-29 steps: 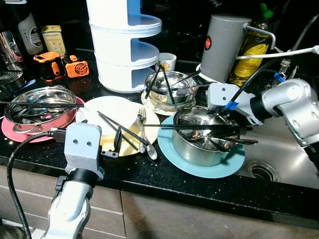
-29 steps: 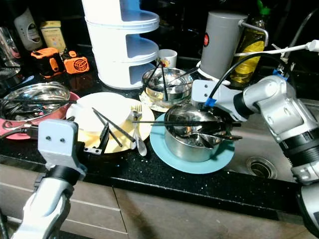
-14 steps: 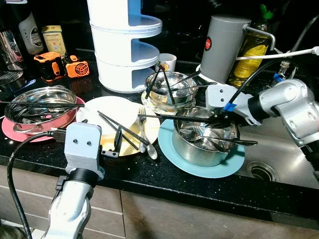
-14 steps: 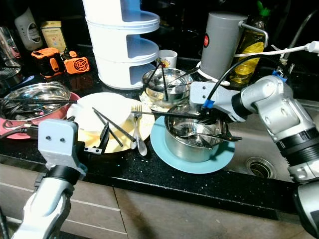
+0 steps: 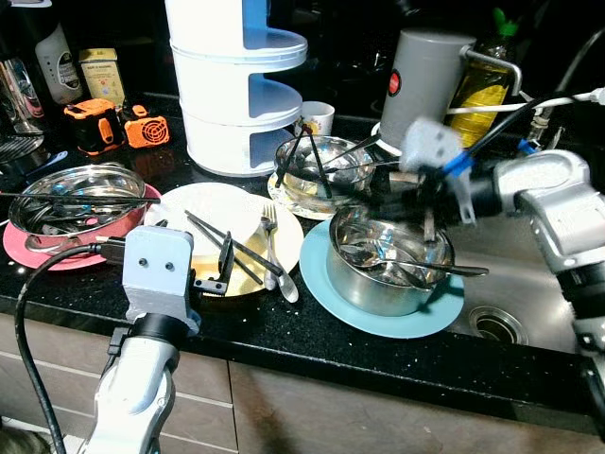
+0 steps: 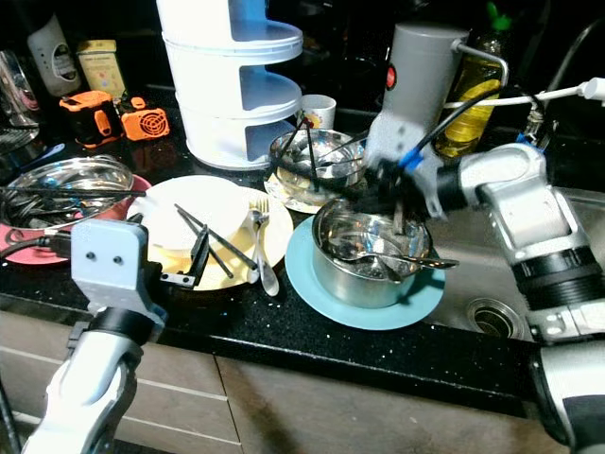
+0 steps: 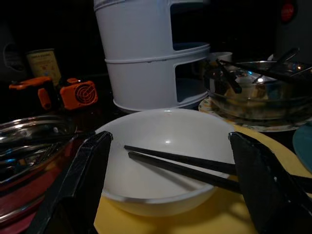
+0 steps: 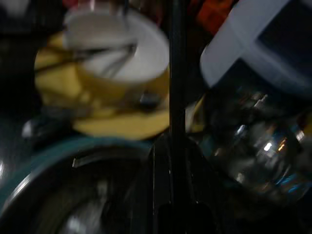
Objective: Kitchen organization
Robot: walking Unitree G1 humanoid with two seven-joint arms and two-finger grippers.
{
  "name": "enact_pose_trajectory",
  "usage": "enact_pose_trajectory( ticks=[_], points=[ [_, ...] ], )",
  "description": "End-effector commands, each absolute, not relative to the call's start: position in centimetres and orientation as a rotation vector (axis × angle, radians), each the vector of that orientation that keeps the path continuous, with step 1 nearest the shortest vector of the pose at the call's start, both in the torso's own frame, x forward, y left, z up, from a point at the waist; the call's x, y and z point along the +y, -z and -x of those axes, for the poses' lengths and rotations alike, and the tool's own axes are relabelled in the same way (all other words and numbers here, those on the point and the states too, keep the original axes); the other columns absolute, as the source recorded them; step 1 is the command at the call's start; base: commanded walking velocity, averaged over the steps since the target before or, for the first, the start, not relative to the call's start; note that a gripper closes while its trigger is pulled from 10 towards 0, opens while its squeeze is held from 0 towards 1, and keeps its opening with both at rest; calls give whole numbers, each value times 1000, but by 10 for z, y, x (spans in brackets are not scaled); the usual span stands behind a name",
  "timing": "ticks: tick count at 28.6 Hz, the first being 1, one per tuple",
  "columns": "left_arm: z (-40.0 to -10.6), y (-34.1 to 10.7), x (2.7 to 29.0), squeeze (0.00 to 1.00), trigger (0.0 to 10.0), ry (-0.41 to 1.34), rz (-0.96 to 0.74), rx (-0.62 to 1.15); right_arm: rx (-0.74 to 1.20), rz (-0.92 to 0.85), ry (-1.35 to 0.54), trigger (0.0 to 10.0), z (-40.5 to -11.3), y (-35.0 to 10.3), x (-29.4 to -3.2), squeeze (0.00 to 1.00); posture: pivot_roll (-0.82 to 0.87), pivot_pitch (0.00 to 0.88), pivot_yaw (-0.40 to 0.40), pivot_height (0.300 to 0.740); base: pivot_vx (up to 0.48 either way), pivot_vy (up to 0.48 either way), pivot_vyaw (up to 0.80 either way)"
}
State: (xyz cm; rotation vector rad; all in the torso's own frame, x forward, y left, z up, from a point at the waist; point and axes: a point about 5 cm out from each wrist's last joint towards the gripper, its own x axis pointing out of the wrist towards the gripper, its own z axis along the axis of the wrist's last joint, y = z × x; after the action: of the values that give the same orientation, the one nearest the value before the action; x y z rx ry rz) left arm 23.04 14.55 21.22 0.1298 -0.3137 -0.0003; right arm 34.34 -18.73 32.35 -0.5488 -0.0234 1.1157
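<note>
1. Right hand [image 8: 171, 146], blurred, pinches a black chopstick [image 8: 176, 73] just above the steel bowl [image 5: 388, 265]
2. Left hand [image 7: 170, 161] spread wide around the white bowl [image 7: 165, 146] holding two chopsticks [image 7: 185, 163]

Counter crowded: white tiered rack [image 5: 236, 80] and grey canister [image 5: 423, 83] block the rear.
</note>
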Motion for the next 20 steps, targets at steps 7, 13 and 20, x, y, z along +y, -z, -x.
enact_pose_trajectory(
  ticks=[7,13,20],
  points=[
    [-233,-216,121,0,10000,210,15,-326,-187,252,-959,10000,-349,-339,-209,0,38,0,-57,740,0,0,-229],
    [-231,-216,110,0,10000,320,148,-313,-137,243,-877,10000,-353,-331,-217,0,33,0,-47,740,0,0,-800],
    [-231,-216,108,0,10000,342,156,-311,20,327,-707,10000,-368,-313,-222,0,31,0,-43,740,0,0,-800]
  ],
)
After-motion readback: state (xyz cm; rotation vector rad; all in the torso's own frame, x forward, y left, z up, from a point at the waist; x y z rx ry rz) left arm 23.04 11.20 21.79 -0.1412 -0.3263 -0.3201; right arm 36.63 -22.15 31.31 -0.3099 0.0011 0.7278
